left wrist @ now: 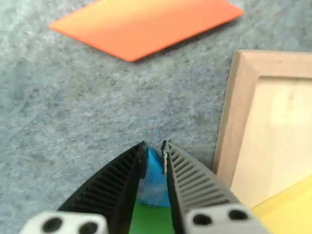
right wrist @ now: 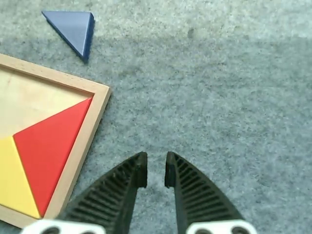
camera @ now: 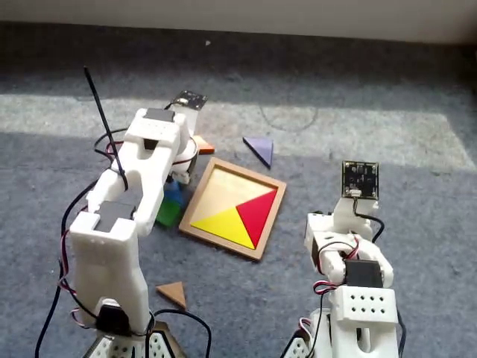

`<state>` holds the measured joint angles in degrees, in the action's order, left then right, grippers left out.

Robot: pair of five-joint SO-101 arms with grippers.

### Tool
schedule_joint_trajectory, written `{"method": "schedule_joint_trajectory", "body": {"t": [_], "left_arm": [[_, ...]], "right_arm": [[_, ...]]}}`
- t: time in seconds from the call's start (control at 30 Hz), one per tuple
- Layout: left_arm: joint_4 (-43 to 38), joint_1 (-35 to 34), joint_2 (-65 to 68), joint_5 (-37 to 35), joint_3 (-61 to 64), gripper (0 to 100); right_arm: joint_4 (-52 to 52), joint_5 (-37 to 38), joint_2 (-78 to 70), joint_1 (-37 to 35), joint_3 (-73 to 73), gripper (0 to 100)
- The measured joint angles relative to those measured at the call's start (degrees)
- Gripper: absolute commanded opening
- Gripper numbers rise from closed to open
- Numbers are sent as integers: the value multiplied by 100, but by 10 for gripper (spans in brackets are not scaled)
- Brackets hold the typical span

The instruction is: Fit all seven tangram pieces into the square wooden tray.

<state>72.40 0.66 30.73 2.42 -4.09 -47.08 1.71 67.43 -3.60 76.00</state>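
Note:
The square wooden tray (camera: pixel 197 194) lies mid-table with a yellow triangle (camera: pixel 220 224) and a red triangle (camera: pixel 257 209) in it. My left gripper (left wrist: pixel 153 146) is just off the tray's left rim (left wrist: pixel 229 122), closing on a blue piece (left wrist: pixel 155 180), with a green piece (left wrist: pixel 148 219) right behind it. An orange parallelogram (left wrist: pixel 146 24) lies on the carpet beyond. A purple triangle (camera: pixel 259 149) rests past the tray's far corner. My right gripper (right wrist: pixel 156 170) hovers over bare carpet right of the tray (right wrist: pixel 92 126), narrowly open and holding nothing.
A small brown triangle (camera: pixel 173 293) lies on the grey carpet near the left arm's base. The blue piece (camera: pixel 173 195) and green piece (camera: pixel 168 215) sit under the left arm. Open carpet stretches right of the tray.

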Motion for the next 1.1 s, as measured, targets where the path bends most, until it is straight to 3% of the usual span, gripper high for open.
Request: {"method": "schedule_joint_trajectory", "body": {"t": [0.4, 0.7, 0.83, 1.0, 1.1], "left_arm": [[264, -35, -791, 18, 0, 8], [1538, -62, -2075, 431, 105, 8], [1785, -62, -3051, 844, 844, 14], [1802, 396, -4633, 1644, 2505, 171], [1802, 721, -5495, 1987, 3578, 211]], "right_arm": [[0, 0, 0, 0, 9, 77], [0, 0, 0, 0, 9, 77], [0, 0, 0, 0, 9, 77], [0, 0, 0, 0, 9, 77], [0, 0, 0, 0, 9, 77]]}}
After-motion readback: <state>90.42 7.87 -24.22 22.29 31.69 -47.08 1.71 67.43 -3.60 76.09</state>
